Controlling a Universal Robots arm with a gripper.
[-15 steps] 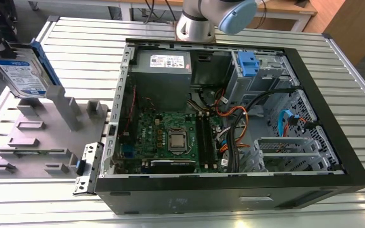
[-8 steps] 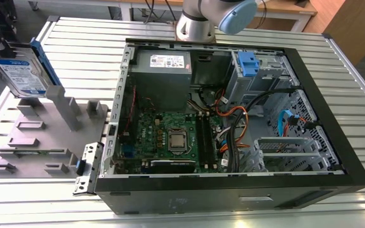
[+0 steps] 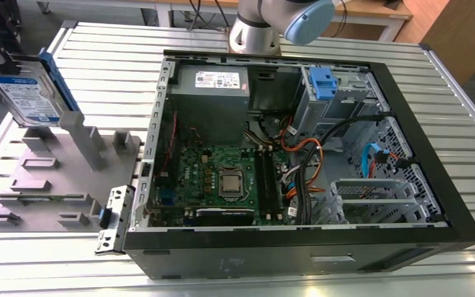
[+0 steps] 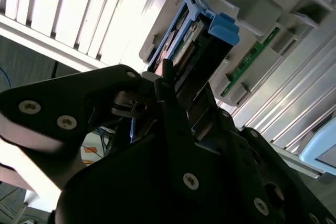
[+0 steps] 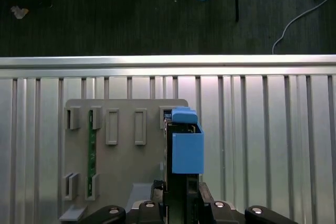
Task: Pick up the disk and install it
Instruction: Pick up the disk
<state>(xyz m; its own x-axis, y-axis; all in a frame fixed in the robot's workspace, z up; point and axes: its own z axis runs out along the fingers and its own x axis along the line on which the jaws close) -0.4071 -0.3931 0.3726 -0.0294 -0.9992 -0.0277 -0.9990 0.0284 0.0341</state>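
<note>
**Exterior view, read from its left to its right.** Well to the left of the open computer case [image 3: 303, 253], the gripper [image 3: 0, 62] held the upper end of the disk [image 3: 27, 99]. The disk stood nearly upright with its labelled face toward the camera and its blue side rail [image 3: 57, 86] on the edge nearer the case. It was above the grey fixture plate [image 3: 52, 185], which lay on the slatted metal table [image 3: 97, 55] just beside the case's left wall. Whether the disk's lower end rested on the plate or hung clear of it could not be told.

In the first wrist view, the gripper [image 5: 181, 191] had its fingers drawn in against the two broad faces of the disk [image 5: 187, 150]. The disk appeared edge-on over the plate [image 5: 126, 166], and a green circuit strip [image 5: 91, 150] sat in one of the plate's slots. The second wrist view showed the same grip, with the gripper [image 4: 165, 85] closed on the disk [image 4: 189, 40].

Inside the case were:
- a grey power-supply box [image 3: 213, 83] in the far left corner
- the motherboard [image 3: 221, 179] on the floor
- a blue plastic clip [image 3: 321, 83] toward the far right

The arm's base [image 3: 258, 31] stood just beyond the case's far wall.
</note>
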